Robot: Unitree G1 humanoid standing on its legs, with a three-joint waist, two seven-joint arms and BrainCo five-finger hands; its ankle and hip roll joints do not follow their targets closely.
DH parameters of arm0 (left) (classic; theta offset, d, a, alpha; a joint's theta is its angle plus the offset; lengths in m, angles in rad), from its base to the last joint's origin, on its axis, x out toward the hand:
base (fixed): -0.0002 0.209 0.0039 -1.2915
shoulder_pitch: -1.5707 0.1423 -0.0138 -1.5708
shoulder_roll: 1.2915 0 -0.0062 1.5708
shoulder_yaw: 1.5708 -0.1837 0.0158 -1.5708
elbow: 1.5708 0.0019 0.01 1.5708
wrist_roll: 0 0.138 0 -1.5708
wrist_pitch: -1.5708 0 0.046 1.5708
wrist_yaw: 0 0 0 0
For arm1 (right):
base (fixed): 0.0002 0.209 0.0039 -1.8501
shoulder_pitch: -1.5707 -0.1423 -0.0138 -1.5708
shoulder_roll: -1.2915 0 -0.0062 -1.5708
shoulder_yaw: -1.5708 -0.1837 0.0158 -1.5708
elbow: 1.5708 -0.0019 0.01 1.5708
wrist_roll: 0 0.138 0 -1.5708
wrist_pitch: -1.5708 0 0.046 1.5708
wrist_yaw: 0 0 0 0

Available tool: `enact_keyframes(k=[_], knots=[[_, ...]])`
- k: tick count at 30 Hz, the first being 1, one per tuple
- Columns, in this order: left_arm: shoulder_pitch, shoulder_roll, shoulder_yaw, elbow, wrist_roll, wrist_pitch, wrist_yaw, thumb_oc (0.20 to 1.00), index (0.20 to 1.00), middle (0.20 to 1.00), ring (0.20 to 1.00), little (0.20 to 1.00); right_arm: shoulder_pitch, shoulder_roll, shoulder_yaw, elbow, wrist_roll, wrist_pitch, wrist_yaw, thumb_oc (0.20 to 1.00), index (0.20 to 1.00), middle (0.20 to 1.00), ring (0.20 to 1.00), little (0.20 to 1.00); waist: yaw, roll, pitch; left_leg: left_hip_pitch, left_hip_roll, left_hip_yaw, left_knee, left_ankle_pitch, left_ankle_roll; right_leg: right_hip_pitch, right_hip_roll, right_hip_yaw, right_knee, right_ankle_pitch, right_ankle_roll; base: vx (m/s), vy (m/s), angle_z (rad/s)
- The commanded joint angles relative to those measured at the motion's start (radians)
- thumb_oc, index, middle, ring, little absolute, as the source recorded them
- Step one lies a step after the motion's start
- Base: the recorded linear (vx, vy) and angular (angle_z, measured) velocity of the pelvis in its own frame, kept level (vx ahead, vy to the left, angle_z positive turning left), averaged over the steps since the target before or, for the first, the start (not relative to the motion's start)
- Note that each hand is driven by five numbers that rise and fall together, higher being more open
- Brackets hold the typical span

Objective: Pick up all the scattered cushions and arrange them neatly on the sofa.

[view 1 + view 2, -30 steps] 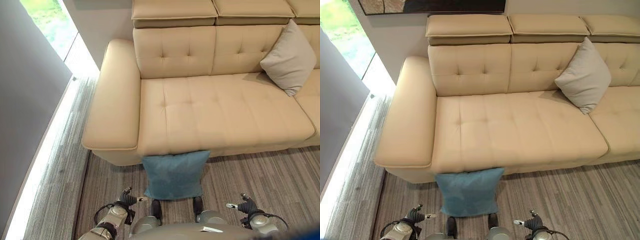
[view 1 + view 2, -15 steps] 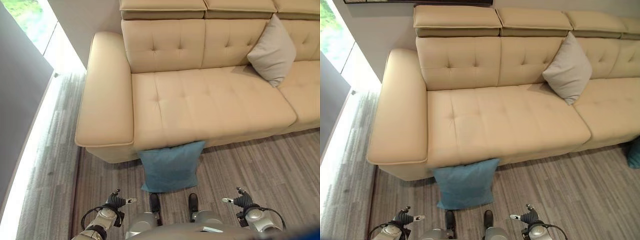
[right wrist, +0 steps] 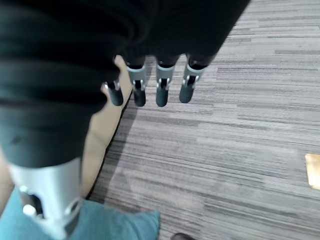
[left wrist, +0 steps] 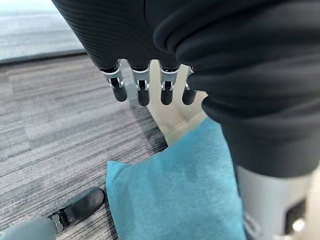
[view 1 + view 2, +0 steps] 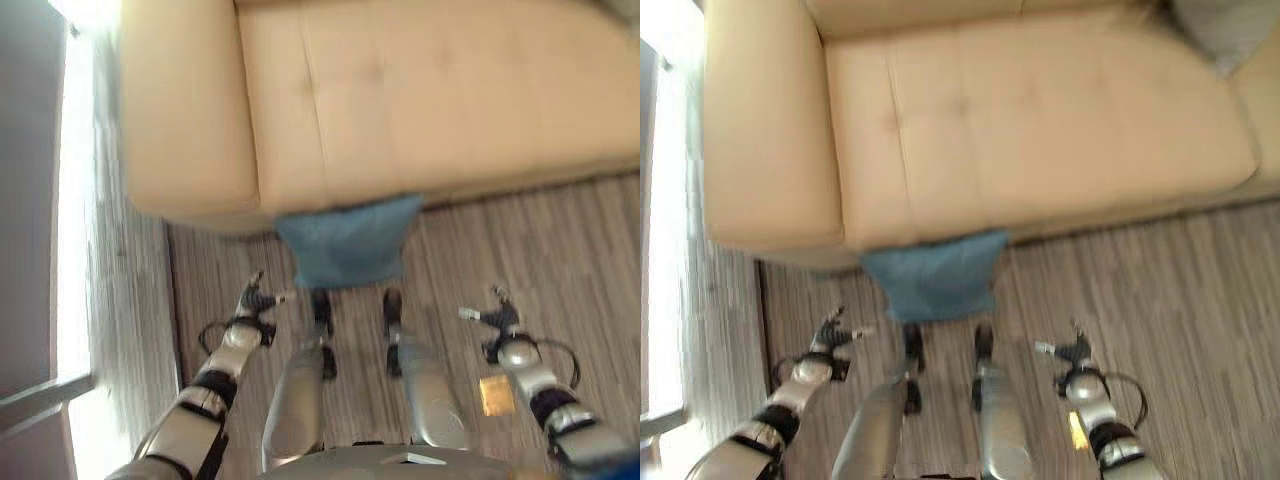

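A blue cushion (image 5: 350,245) stands on the floor, leaning against the front of the beige sofa (image 5: 420,100). It also shows close up past my left hand (image 4: 175,195). My left hand (image 5: 252,298) hovers low to the cushion's left, open and holding nothing, its fingers (image 4: 145,92) straight. My right hand (image 5: 497,318) hangs further off to the cushion's right, also open and holding nothing, fingers (image 3: 160,95) straight over the floor. A grey cushion (image 5: 1225,25) rests on the sofa seat at the far right.
The sofa's wide armrest (image 5: 180,110) stands at the left, with a bright window strip (image 5: 75,200) along the floor beyond it. A small yellow tag (image 5: 495,393) lies on the striped carpet (image 5: 580,260) near my right arm.
The whole picture has shifted: the camera has tipped down, so the sofa back has left the view and more of both arms shows. The blue cushion stays against the sofa front.
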Motion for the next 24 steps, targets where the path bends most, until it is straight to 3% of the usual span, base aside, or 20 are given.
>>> enact_keyframes(k=[1, 2, 3, 6, 12, 18, 24], knots=[[0.041, 0.02, 0.0, -0.021, -0.052, -0.057, 0.081, 1.0, 1.0, 1.0, 1.0, 1.0, 0.063, -0.012, 0.013, -0.066, 0.02, -0.051, -0.105, 1.0, 1.0, 1.0, 1.0, 1.0, -0.002, -0.026, -0.115, -0.078, -0.024, -0.062, 0.1, -0.094, -0.012, -0.045, -0.022, 0.014, -0.02, -0.022, 0.042, -0.13, -0.03, 0.13], [0.029, 0.018, -0.002, -0.032, -0.06, -0.064, 0.095, 1.0, 1.0, 1.0, 1.0, 1.0, 0.041, -0.008, 0.012, -0.07, 0.02, -0.057, -0.126, 1.0, 1.0, 1.0, 1.0, 1.0, -0.002, -0.025, -0.115, -0.118, -0.021, -0.063, 0.119, -0.093, -0.014, -0.079, -0.025, 0.015, -0.007, -0.023, 0.04, -0.01, -0.04, 0.13], [0.01, 0.014, -0.006, -0.032, -0.072, -0.072, 0.111, 1.0, 1.0, 1.0, 1.0, 1.0, 0.02, -0.006, 0.014, -0.067, 0.024, -0.061, -0.147, 1.0, 1.0, 1.0, 1.0, 1.0, -0.003, -0.02, -0.114, -0.141, -0.016, -0.072, 0.14, -0.124, -0.021, -0.11, -0.026, 0.019, 0.023, -0.055, 0.045, -0.01, -0.03, 0.1], [-0.062, 0.01, -0.014, -0.055, -0.11, -0.093, 0.149, 1.0, 1.0, 1.0, 1.0, 1.0, -0.082, 0.003, -0.003, -0.097, 0.043, -0.094, -0.227, 1.0, 1.0, 1.0, 1.0, 1.0, -0.006, -0.009, -0.102, -0.28, -0.002, -0.078, 0.182, -0.119, -0.027, -0.256, -0.033, 0.025, 0.084, -0.058, 0.044, -0.06, -0.03, 0.06], [-0.23, 0.045, -0.049, -0.068, -0.115, -0.1, 0.173, 1.0, 1.0, 1.0, 1.0, 1.0, -0.268, -0.024, -0.002, -0.101, 0.076, -0.119, -0.287, 1.0, 1.0, 1.0, 1.0, 1.0, -0.016, 0.001, -0.082, -0.489, 0.004, -0.09, 0.233, -0.112, -0.038, -0.461, -0.044, 0.039, 0.146, -0.055, 0.051, -0.05, -0.03, 0.05], [-0.335, 0.064, -0.041, -0.069, -0.158, -0.112, 0.211, 1.0, 1.0, 1.0, 1.0, 1.0, -0.372, -0.023, -0.009, -0.088, 0.168, -0.145, -0.287, 1.0, 1.0, 1.0, 1.0, 1.0, -0.023, 0.01, -0.063, -0.65, 0.004, -0.096, 0.288, -0.12, -0.029, -0.627, -0.049, 0.054, 0.228, -0.064, 0.056, 0.0, -0.01, 0.06], [-0.354, 0.074, -0.024, -0.094, -0.137, -0.103, 0.26, 1.0, 1.0, 1.0, 1.0, 1.0, -0.402, -0.033, -0.008, -0.103, 0.161, -0.141, -0.299, 1.0, 1.0, 1.0, 1.0, 1.0, -0.018, 0.008, -0.055, -0.753, -0.005, -0.096, 0.325, -0.13, -0.006, -0.734, -0.047, 0.067, 0.277, -0.073, 0.062, 0.04, 0.0, 0.02]])
